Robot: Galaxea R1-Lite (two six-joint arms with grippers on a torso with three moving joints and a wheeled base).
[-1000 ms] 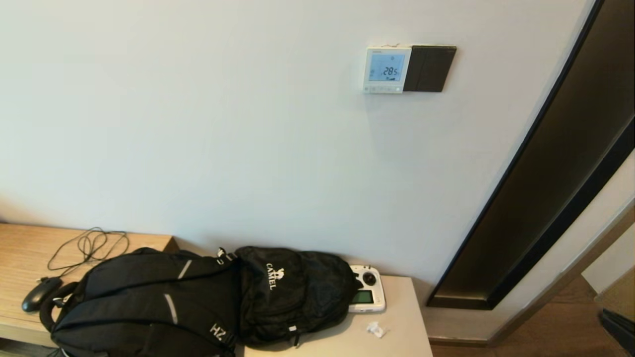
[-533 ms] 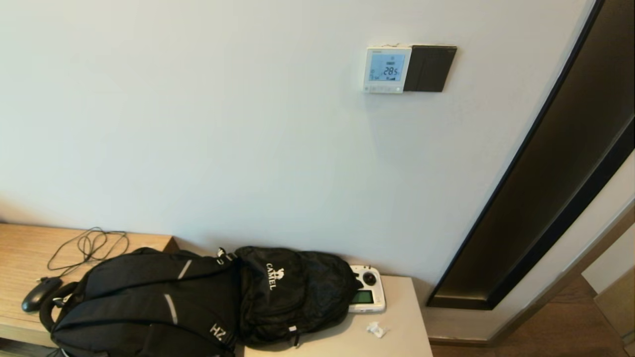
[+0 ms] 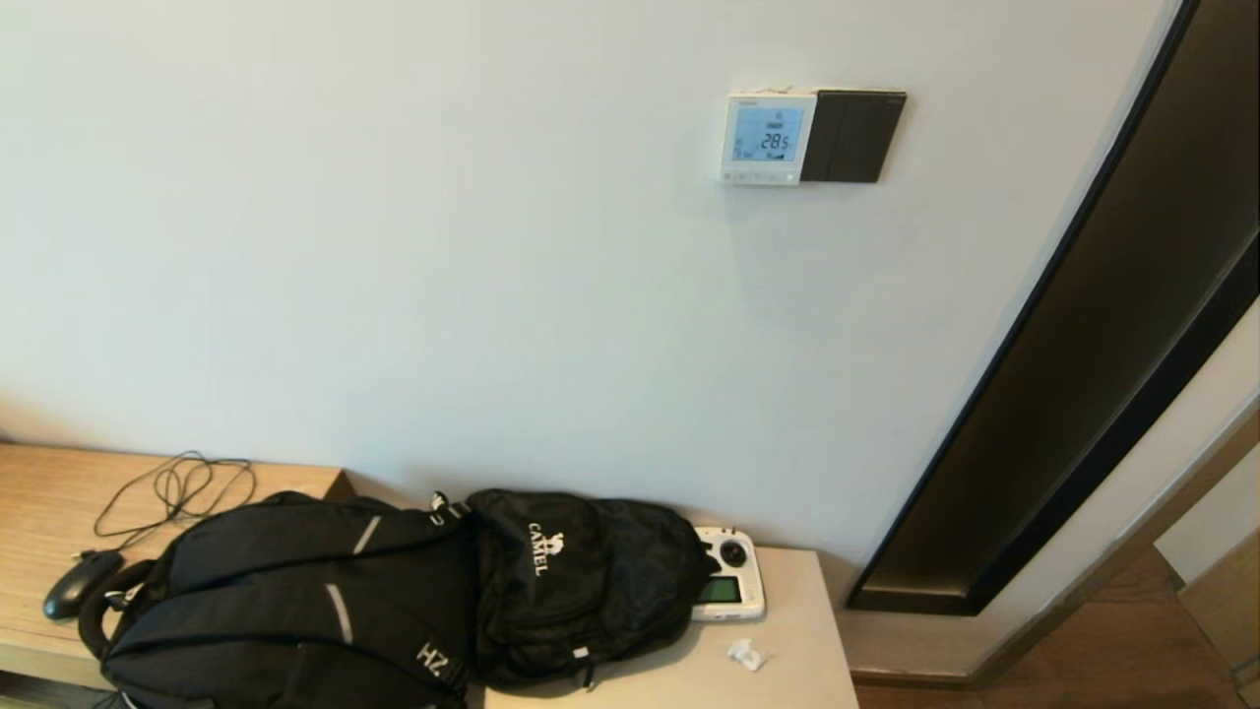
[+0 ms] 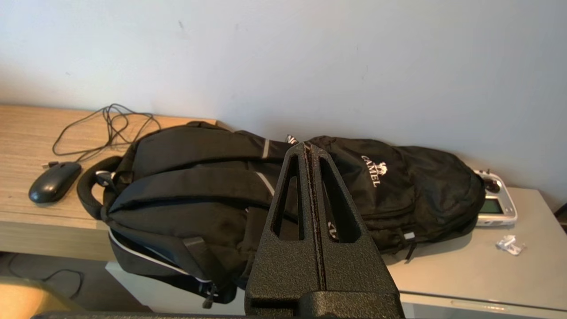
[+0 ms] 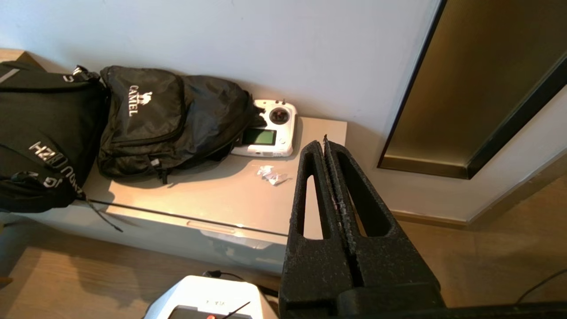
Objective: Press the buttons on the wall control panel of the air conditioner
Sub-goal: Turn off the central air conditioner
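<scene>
The wall control panel (image 3: 769,138) is a small white square with a lit blue screen reading 28.5, high on the wall right of centre in the head view. The buttons (image 3: 758,177) form a pale row along its lower edge. Neither gripper shows in the head view. My left gripper (image 4: 308,148) is shut and empty, low down, facing the black backpacks. My right gripper (image 5: 323,144) is shut and empty, low down in front of the cabinet's right end. Both are far below the panel.
A glossy black panel (image 3: 852,136) adjoins the white one on its right. Two black backpacks (image 3: 295,601), a white handheld controller (image 3: 730,586), a crumpled paper (image 3: 746,653), a mouse (image 3: 79,581) and a cable (image 3: 177,487) lie on the furniture. A dark door frame (image 3: 1083,345) stands right.
A dark shape at the head view's lower right edge one second ago has gone out of view. Everything else stands as before.
</scene>
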